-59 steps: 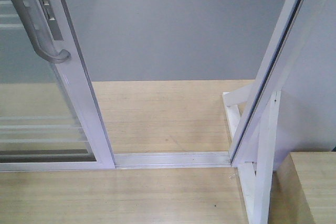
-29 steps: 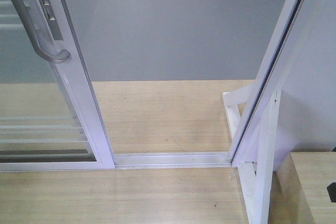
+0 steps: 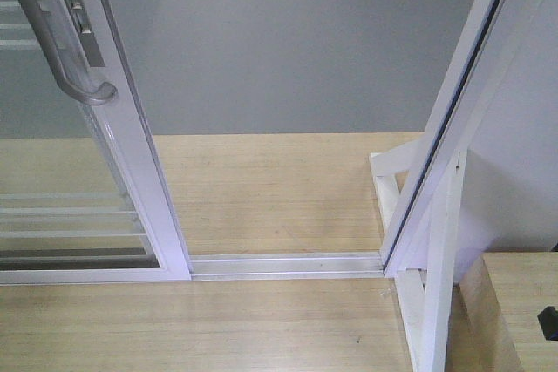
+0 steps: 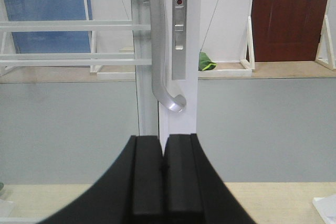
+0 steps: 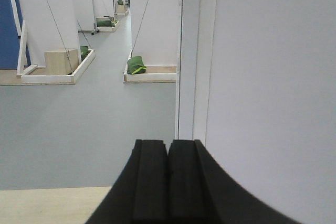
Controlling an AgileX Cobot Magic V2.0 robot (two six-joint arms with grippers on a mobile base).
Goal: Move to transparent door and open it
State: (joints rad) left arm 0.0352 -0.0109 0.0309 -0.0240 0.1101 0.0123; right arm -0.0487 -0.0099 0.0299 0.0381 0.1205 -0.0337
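The transparent door (image 3: 144, 189) stands at the left of the front view, slid aside. A wide gap lies between its white upright and the white jamb (image 3: 445, 128) on the right. Its curved silver handle (image 3: 54, 37) ends in a hook. In the left wrist view the handle (image 4: 157, 66) and a silver lock plate (image 4: 179, 24) rise straight ahead. My left gripper (image 4: 163, 139) is shut on nothing, just below the hook and apart from it. My right gripper (image 5: 168, 144) is also shut and empty, facing the jamb edge (image 5: 191, 51).
A metal floor track (image 3: 288, 265) crosses the wooden threshold. Beyond it lie wood flooring and grey floor (image 3: 288, 50). White frame braces (image 3: 436, 285) stand at the lower right, with a small black arm part (image 3: 548, 321) at the edge. Green bags (image 5: 136, 65) lie far down the hall.
A small black arm part has come into the lower right corner of the front view. The door and handle have not moved.
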